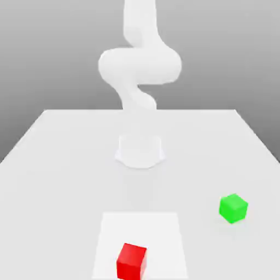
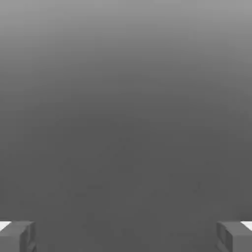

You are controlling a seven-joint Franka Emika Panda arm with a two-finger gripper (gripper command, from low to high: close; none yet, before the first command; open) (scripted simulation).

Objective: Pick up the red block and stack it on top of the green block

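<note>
The red block [image 1: 132, 261] rests on the white table, on a lighter square patch [image 1: 158, 229]. On the exterior view's right, a little farther back, the green block [image 1: 233, 208] sits on the table, well apart from the red one. In the hand view my gripper [image 2: 126, 237] is open: its grey fingertips [image 2: 17, 237] stand far apart at the two corners with nothing between them, facing a plain grey background. The white arm [image 1: 139, 65] rises from its base [image 1: 140, 151] behind both blocks.
The white table [image 1: 65, 164] stretches wide around the arm's round base. Its front edge lies out of view, and its side edges slant in towards the back.
</note>
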